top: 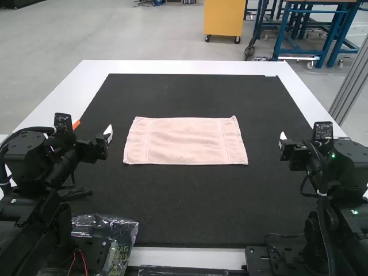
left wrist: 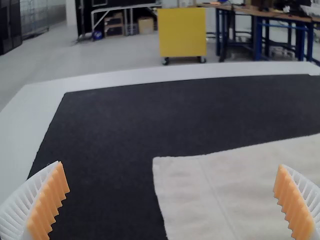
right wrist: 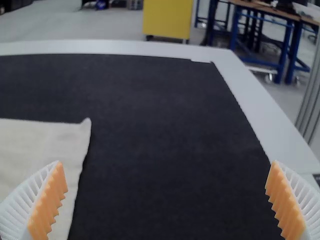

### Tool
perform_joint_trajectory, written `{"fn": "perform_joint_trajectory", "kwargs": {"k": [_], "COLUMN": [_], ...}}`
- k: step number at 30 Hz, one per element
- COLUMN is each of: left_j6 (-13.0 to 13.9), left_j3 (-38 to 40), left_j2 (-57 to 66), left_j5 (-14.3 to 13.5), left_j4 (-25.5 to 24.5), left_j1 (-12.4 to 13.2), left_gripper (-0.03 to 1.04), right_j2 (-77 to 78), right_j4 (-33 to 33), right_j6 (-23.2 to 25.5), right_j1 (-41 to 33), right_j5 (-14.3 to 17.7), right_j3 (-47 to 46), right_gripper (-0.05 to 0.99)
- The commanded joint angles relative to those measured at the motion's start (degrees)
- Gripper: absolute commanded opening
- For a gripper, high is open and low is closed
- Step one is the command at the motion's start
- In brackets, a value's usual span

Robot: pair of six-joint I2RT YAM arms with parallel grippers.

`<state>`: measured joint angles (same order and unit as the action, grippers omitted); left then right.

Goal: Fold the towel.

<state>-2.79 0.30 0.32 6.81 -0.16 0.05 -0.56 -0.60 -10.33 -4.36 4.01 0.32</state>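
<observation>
White counter [top: 172, 67], black mat [top: 190, 201], pink towel [top: 185, 141] lying flat on it. Left pincer [top: 92, 128] at towel's 9 o'clock, right pincer [top: 303, 137] at 3, both spread.

**One towel [top: 184, 141], two arms [top: 43, 167]**

We count one left gripper [top: 92, 129] and one right gripper [top: 298, 140], with four ribbed fingers [left wrist: 46, 205] between them. We also see one table [top: 184, 66], one black mat [top: 201, 201] and one clear bag [top: 103, 225].
</observation>
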Motion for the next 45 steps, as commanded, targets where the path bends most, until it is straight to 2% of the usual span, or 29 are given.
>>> {"fn": "perform_joint_trajectory", "kwargs": {"k": [1, 29, 30, 33, 35, 36, 38, 41, 42, 43, 44, 45], "left_j6": [0.5, 0.5, 1.4, 7.7, 11.7, 11.8, 11.1, 11.8, 11.9, 11.7, 11.1, 10.8], "left_j3": [-0.4, -0.4, -0.4, -0.4, -0.4, -0.3, -0.4, -0.3, -0.4, -0.4, -0.3, -0.2], "left_j2": [-0.3, -0.3, -0.3, -0.3, -0.3, -0.3, -0.3, -0.3, -0.3, -0.3, -0.3, -0.3], "left_j5": [-0.7, -0.7, -0.7, -0.7, -0.7, -1.1, -2.9, -3.0, -3.0, -3.6, -5.3, -6.2], "left_j4": [0.3, 0.5, 0.5, 1.3, 3.2, 4.2, 6.0, 6.4, 7.8, 10.0, 12.6, 15.1], "left_j1": [0.6, 0.5, 0.5, 0.7, 0.7, 0.8, 0.9, 1.0, 1.0, 1.0, 0.9, 0.9], "left_gripper": [0.97, 0.97, 0.97, 0.97, 0.96, 0.96, 0.96, 0.95, 0.95, 0.95, 0.95, 0.95], "right_j2": [0.6, 0.6, 0.6, 0.6, 0.6, 0.5, 0.5, 0.6, 0.6, 0.6, 0.6, 0.6], "right_j4": [-0.1, -1.0, -1.7, -3.0, -6.5, -8.1, -9.8, -10.7, -12.4, -13.9, -15.3, -17.3], "right_j6": [-0.6, -0.5, -0.4, -0.9, -4.8, -5.0, -5.1, -5.1, -6.5, -11.2, -14.3, -15.2], "right_j1": [0.1, 0.1, 0.1, 0.3, 0.6, 0.6, 0.6, 0.6, 0.6, 0.6, 0.6, 0.6], "right_j5": [-2.1, -2.0, -2.0, -1.7, -0.4, 1.4, 2.0, 3.0, 3.4, 3.4, 3.4, 3.4], "right_j3": [-0.3, -0.3, -0.3, -0.3, -0.3, -0.3, -0.3, -0.3, -0.3, -0.3, -0.3, -0.3], "right_gripper": [0.91, 0.91, 0.91, 0.91, 0.91, 0.91, 0.91, 0.91, 0.91, 0.91, 0.91, 0.91]}}
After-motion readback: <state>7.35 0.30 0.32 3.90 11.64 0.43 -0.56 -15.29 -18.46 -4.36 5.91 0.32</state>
